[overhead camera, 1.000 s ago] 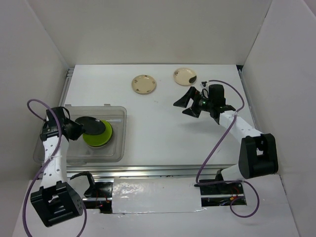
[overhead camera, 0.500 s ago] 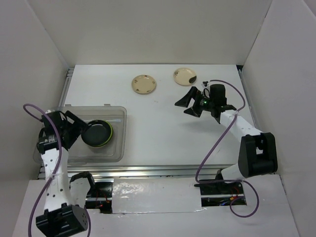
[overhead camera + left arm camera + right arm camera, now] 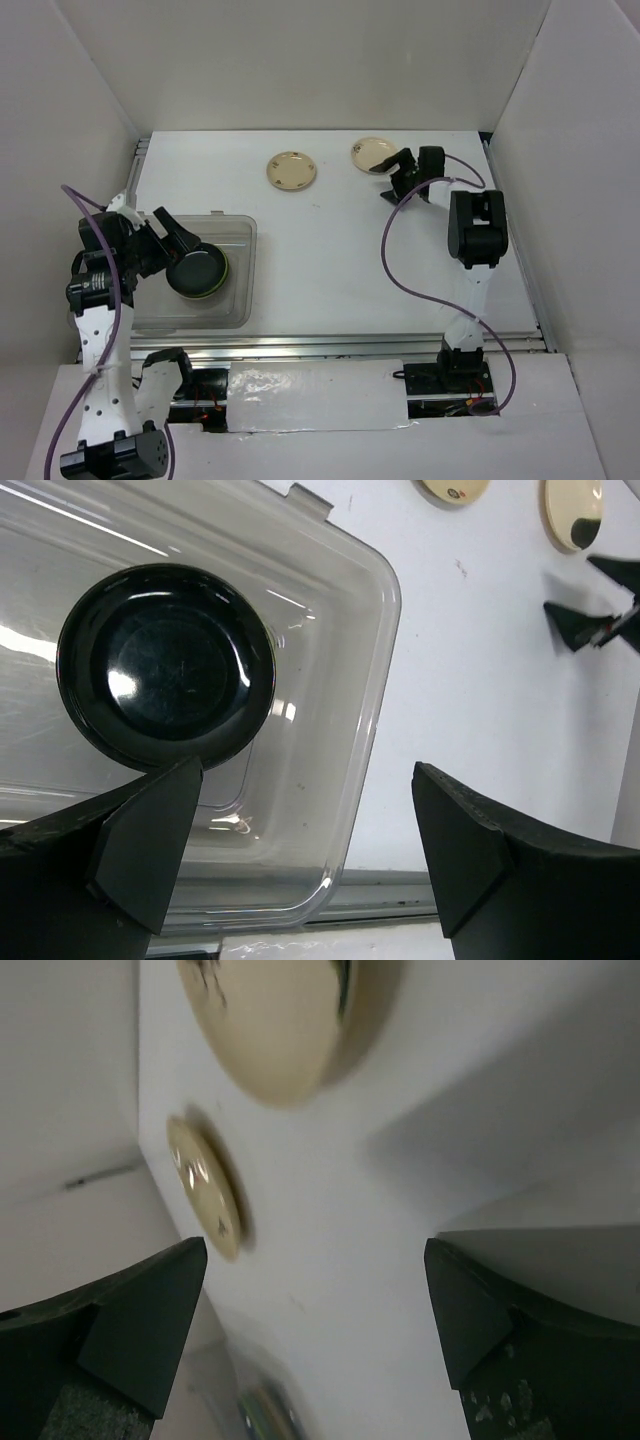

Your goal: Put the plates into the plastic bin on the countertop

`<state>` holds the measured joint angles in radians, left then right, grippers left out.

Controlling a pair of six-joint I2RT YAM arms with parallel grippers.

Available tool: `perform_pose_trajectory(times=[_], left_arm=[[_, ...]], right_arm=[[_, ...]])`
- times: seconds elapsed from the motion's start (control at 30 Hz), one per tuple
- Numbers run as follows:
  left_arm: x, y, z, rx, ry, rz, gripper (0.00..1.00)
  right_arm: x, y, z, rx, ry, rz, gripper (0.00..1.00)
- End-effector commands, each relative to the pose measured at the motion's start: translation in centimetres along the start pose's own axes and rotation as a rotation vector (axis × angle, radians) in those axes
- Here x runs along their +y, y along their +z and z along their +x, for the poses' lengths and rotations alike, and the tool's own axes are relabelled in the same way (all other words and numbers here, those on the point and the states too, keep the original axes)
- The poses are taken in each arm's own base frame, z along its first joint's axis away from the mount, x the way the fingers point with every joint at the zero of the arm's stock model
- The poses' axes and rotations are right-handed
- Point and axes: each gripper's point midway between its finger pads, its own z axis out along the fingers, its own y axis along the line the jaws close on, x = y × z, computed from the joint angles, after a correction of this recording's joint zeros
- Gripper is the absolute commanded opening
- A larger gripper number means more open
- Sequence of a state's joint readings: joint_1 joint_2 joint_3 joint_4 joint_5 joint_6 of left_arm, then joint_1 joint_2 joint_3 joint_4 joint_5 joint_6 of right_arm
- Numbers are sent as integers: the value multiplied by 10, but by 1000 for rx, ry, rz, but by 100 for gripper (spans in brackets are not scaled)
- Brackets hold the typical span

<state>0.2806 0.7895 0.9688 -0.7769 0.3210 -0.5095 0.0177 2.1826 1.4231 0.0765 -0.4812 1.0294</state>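
Observation:
The clear plastic bin (image 3: 240, 300) stands at the left of the white countertop (image 3: 330, 260). Inside it a glossy black plate (image 3: 194, 270) lies on a lime green plate (image 3: 223, 268), of which only a rim shows. My left gripper (image 3: 172, 245) hangs open high above the black plate's left edge, holding nothing. The left wrist view shows the black plate (image 3: 165, 667) free in the bin (image 3: 385, 660), ahead of my left gripper (image 3: 310, 850). Two cream plates (image 3: 291, 170) (image 3: 372, 153) lie at the back. My right gripper (image 3: 386, 180) is open beside the right one (image 3: 275, 1020).
Metal rails (image 3: 330, 345) run along the countertop's near and left edges. White walls close in the back and both sides. The bin's right half (image 3: 300, 730) holds the black and green plates. The right arm's purple cable (image 3: 400, 260) loops over the countertop's right part.
My left gripper opened and let go of the black plate, which now rests on the green one; the arm drew back and up. My right arm swung back to the right cream plate.

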Motion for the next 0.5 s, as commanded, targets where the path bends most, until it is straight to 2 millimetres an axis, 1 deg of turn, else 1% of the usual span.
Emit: perform_pose_trajectory(times=[0.0,0.03,0.07,0.1,0.13,0.17,0.23,0.27,0.3,0.33,0.37,0.4,0.43,0.47], left_arm=[[-20,-13,-20,-71,114,61,99],[-21,-12,-18,-64,123,63,99],[-23,-13,-19,-65,127,62,99],[-23,-11,-20,-62,127,60,99],[-25,-11,-20,-62,134,69,99],[-26,-10,-20,-63,127,69,99],[-30,-12,-23,-84,134,85,99],[-31,-11,-24,-88,133,88,99],[-31,-11,-25,-95,128,90,99],[-32,-11,-25,-96,130,95,99],[-33,-10,-26,-97,132,99,99],[-33,-10,-27,-96,132,101,99],[-33,-10,-26,-93,135,100,99],[-32,-9,-27,-96,140,95,99]], right_arm=[[9,12,-52,-176,67,59,97],[-7,23,-51,-167,95,102,97],[-8,28,-55,-172,115,115,96],[-28,28,-70,-188,178,142,95],[-32,31,-73,-192,192,150,94],[-27,33,-79,-195,196,136,89],[-28,36,-86,-214,198,155,81],[-16,35,-95,-218,197,170,72],[-18,37,-99,-221,192,195,68],[-28,47,-98,-205,196,219,63],[-14,46,-107,-206,194,212,57],[-15,48,-108,-198,197,213,54],[-16,52,-111,-199,199,210,44],[-15,52,-114,-205,202,209,40]])
